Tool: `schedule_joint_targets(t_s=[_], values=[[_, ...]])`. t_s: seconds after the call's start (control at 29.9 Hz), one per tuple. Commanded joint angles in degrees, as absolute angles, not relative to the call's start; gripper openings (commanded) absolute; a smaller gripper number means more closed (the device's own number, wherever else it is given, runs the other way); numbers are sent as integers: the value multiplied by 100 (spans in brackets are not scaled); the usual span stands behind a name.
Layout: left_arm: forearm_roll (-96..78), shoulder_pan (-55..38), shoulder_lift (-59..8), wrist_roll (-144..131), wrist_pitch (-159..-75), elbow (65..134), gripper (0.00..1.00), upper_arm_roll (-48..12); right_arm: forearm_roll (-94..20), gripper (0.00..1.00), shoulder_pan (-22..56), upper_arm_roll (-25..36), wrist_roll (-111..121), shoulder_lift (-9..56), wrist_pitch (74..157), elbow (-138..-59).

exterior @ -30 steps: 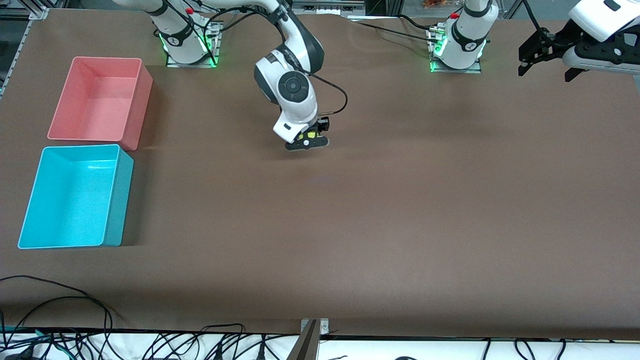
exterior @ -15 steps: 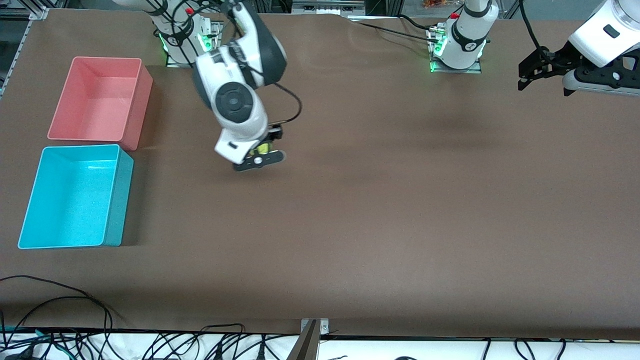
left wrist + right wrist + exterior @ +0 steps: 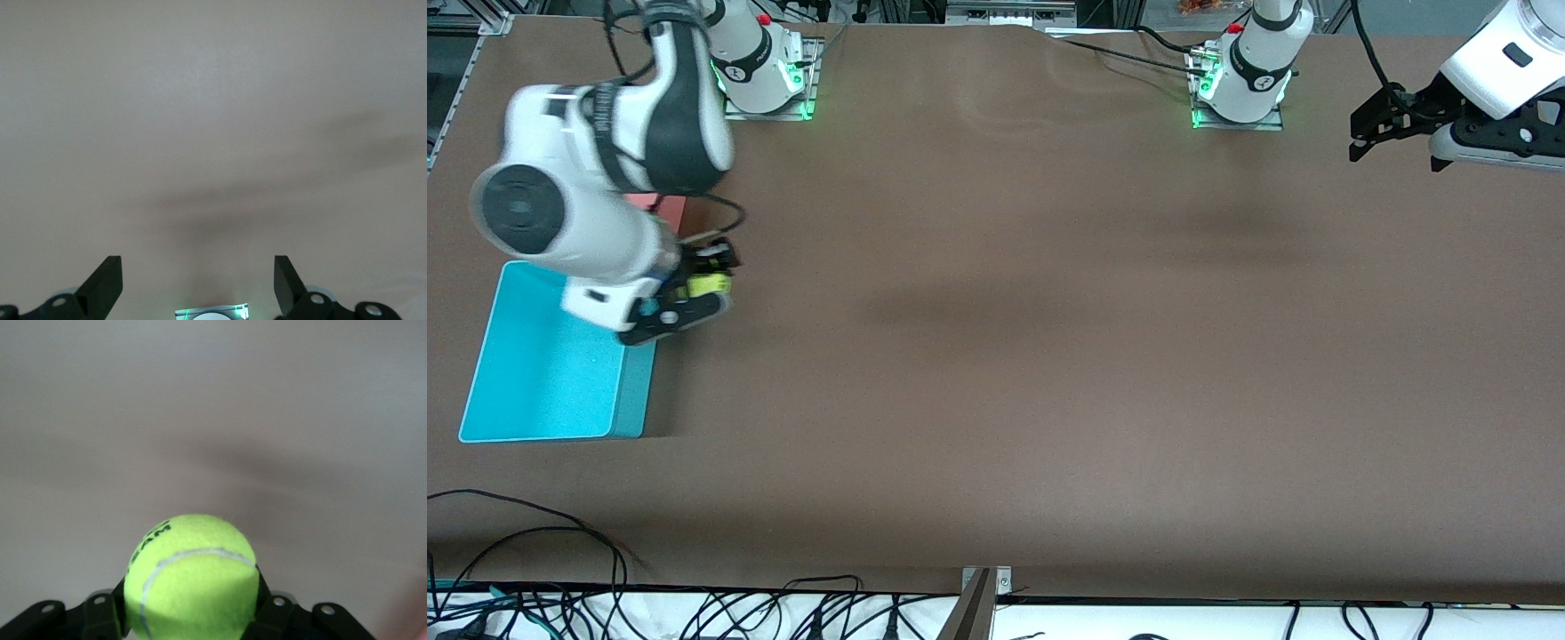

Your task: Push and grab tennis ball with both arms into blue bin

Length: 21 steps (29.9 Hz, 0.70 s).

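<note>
The yellow-green tennis ball [image 3: 710, 284] is held in the air by my right gripper [image 3: 694, 300], which is shut on it. In the right wrist view the tennis ball [image 3: 192, 577] fills the space between the black fingers [image 3: 265, 608], with bare brown table under it. The gripper hangs over the blue bin's [image 3: 543, 391] wall that faces the middle of the table, and the arm covers part of the bin. My left gripper [image 3: 1396, 153] waits open and raised at the left arm's end of the table. In its wrist view both fingers [image 3: 107, 283] stand wide apart with nothing between them.
A pink bin [image 3: 669, 207] stands beside the blue one, farther from the front camera, almost wholly hidden under the right arm. Both arm bases [image 3: 1236, 84] stand along the table's edge farthest from the front camera. Loose cables [image 3: 560, 604] lie along the table's edge nearest it.
The right arm has swung with the ball from the table's middle toward the bins and now hangs at the blue bin's edge. The left gripper has hardly moved.
</note>
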State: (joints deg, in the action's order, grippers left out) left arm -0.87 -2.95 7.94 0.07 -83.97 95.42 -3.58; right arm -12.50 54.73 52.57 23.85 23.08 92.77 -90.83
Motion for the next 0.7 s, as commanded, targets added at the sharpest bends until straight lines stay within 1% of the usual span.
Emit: schedule_joint_targets(t_s=[0.0, 0.1, 0.3, 0.67], values=[[-202, -255, 721, -53, -8288, 9334, 100, -273, -1187, 35, 5274, 5493, 3110, 2338, 9167, -9035], [-237, -246, 677, -62, -8349, 9220, 100, -255, -1195, 35, 5221, 5484, 3164, 2355, 9176, -9026], [-194, -255, 335, -62, -8367, 8843, 100, -255, -1213, 35, 5265, 5449, 3102, 2399, 9176, -9026], [-202, -228, 246, -53, -8350, 8745, 100, -246, -1195, 35, 5230, 5371, 3085, 2487, 9220, -8947]])
